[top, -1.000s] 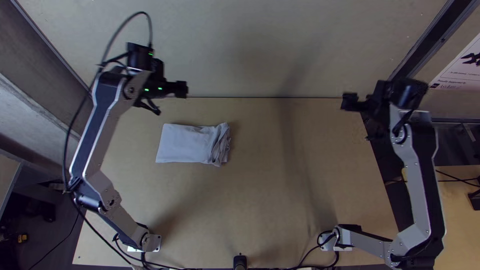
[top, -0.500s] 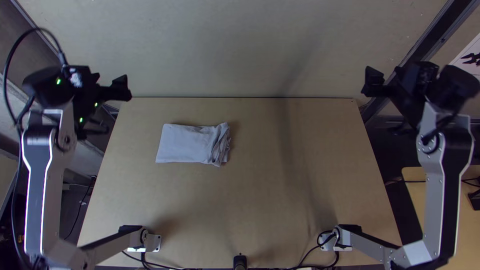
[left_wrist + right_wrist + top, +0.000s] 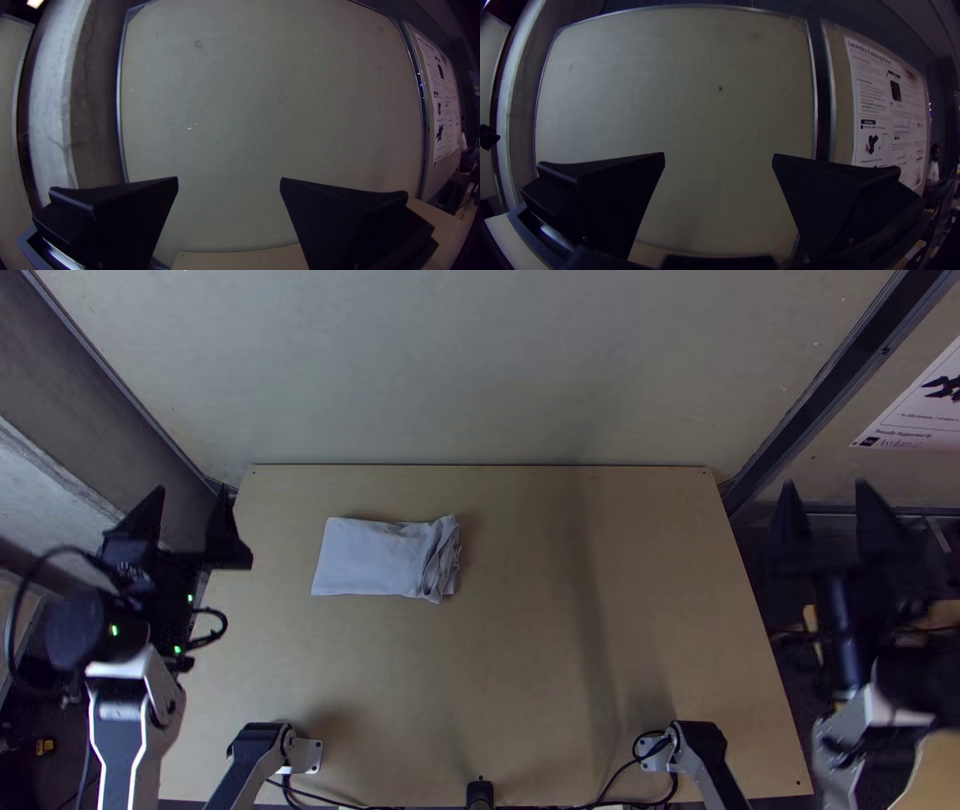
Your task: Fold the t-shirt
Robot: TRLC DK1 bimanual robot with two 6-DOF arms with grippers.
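The light grey t-shirt (image 3: 375, 557) lies folded into a compact rectangle on the left half of the table, its right end showing several bunched, wrinkled layers. My left gripper (image 3: 190, 502) is off the table's left edge, well to the left of the shirt, open and holding nothing. Beyond the table's right side, far from the cloth, my right gripper (image 3: 826, 496) is open too. In the left wrist view the left gripper (image 3: 229, 180) has its two fingers wide apart. The right wrist view has the right gripper (image 3: 719, 156) spread just as wide with nothing between.
The wooden table (image 3: 520, 670) has a pale wall panel (image 3: 480, 370) along its far edge. A printed poster (image 3: 915, 405) hangs at the upper right. A small black post (image 3: 480, 792) stands at the middle of the near edge. Cables run near both arm bases.
The left arm has swung outward from above the shirt's far left, then drawn back toward its base. The right arm has shifted outward and back as well. The shirt has not moved.
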